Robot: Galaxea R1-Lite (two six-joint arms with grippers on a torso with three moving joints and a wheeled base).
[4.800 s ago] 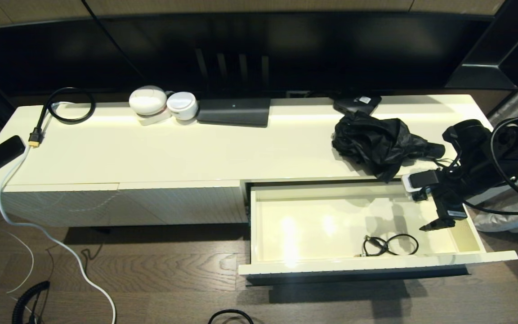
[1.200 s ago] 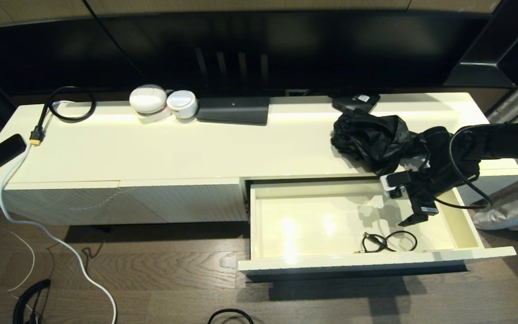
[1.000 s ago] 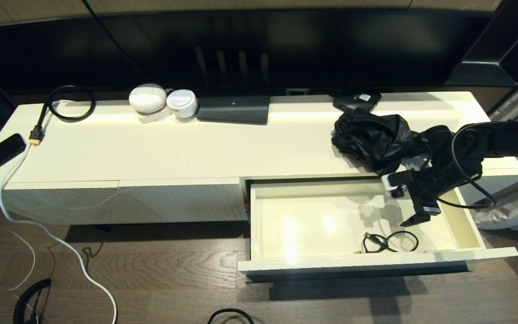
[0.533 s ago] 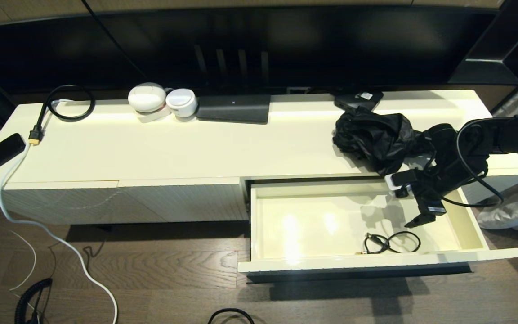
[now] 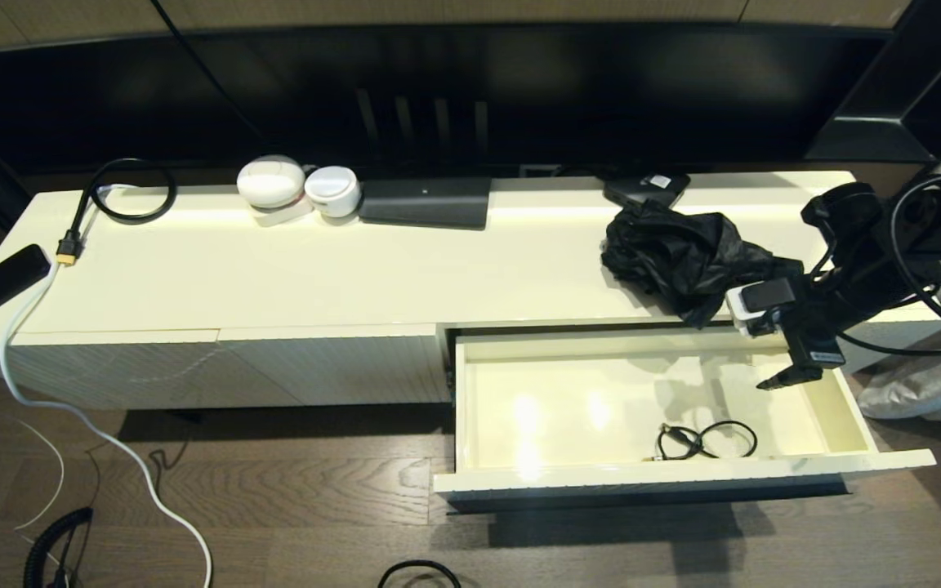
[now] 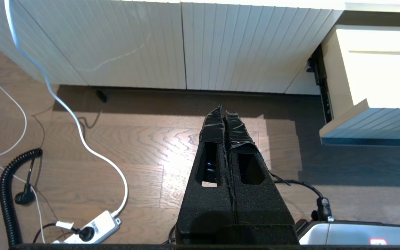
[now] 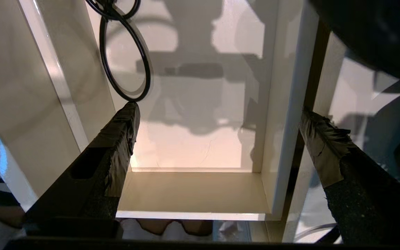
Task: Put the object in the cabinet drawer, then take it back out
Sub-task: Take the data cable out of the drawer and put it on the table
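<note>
The cabinet drawer (image 5: 683,474) is pulled out at the cabinet's right end, with its cream interior exposed and its handle out of sight. A thin black looped cable (image 5: 707,442) lies on the drawer floor near the front. My right gripper (image 5: 793,374) hangs open over the drawer's back right corner with nothing between its fingers. In the right wrist view the drawer's side wall (image 7: 193,191) lies below the spread right gripper (image 7: 219,118), and the cable (image 7: 123,62) is ahead of one fingertip. My left gripper (image 6: 223,113) is shut and empty over the floor, left of the drawer (image 6: 377,118).
A crumpled black folded umbrella (image 5: 683,257) lies on the cabinet top just behind the drawer, close to my right arm. Farther left stand white round devices (image 5: 295,186) and a dark flat box (image 5: 425,202). A white cable (image 6: 64,107) and a power strip (image 6: 92,227) lie on the wooden floor.
My right gripper, still open, has risen and moved right and back, from over the drawer's middle right to its back right corner. The looped cable has not moved.
</note>
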